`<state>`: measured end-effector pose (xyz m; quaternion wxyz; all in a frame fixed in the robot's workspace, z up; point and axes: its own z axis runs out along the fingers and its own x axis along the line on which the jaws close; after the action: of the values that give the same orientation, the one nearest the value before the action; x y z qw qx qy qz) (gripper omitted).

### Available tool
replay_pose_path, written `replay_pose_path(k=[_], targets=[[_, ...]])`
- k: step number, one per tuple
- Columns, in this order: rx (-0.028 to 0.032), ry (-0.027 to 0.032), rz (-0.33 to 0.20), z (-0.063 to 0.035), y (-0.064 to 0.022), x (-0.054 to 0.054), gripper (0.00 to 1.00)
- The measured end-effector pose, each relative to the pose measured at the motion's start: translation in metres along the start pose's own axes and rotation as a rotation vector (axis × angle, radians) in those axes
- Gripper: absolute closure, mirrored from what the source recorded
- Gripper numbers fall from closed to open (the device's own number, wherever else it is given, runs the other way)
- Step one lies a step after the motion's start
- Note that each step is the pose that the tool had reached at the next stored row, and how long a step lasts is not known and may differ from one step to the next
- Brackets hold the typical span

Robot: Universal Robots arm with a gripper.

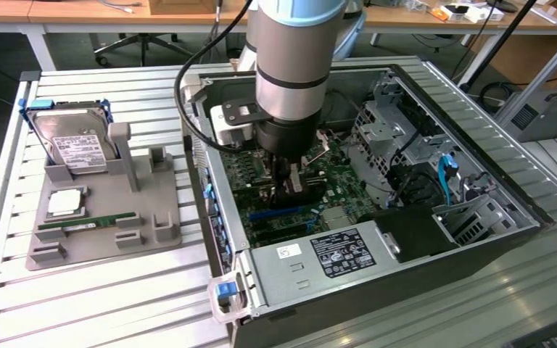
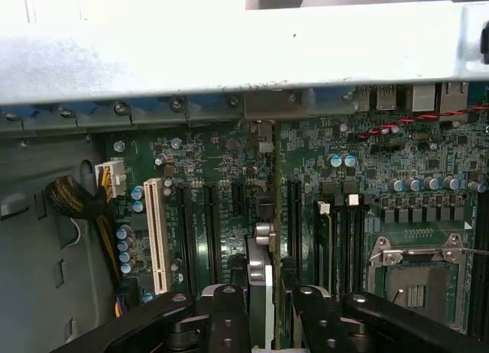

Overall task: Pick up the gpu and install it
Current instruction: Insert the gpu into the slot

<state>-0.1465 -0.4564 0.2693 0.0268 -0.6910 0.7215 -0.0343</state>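
Note:
My gripper [image 1: 293,194] is lowered inside the open computer case [image 1: 510,196], just above the motherboard [image 1: 341,185]. It is shut on the gpu [image 2: 262,273], which stands on edge between the two black fingers [image 2: 228,318]. In the wrist view the card's thin edge runs away from the fingers toward the case's rear wall [image 2: 229,55], lined up along the black expansion slots [image 2: 208,231]. Whether the card touches a slot cannot be told. In the exterior view the gpu [image 1: 303,181] is a small dark and silver piece, mostly hidden by the wrist.
A white PCI slot [image 2: 157,234] and the CPU socket [image 2: 416,280] flank the card. The power supply [image 1: 332,254] and drive cage [image 1: 394,130] crowd the case. On the exterior view's left, a grey fixture [image 1: 153,217] holds a hard drive [image 1: 77,148] and a RAM stick [image 1: 90,221].

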Motion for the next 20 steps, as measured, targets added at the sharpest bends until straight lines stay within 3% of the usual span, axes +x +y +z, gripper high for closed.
replay_pose_path(k=[1, 4, 5, 6, 20], targets=[[-0.0001, -0.0006, 0.0, 0.001, 0.0001, 0.0, 0.73], [-0.0078, -0.0004, 0.0, 0.0011, 0.0, 0.0, 0.73], [-0.0199, 0.0, 0.0, 0.0013, 0.0, 0.0, 0.73], [-0.0233, 0.0003, 0.0, 0.0013, 0.0001, 0.0, 0.73], [-0.0237, -0.0009, 0.0, 0.0037, 0.0003, -0.0001, 0.73]])
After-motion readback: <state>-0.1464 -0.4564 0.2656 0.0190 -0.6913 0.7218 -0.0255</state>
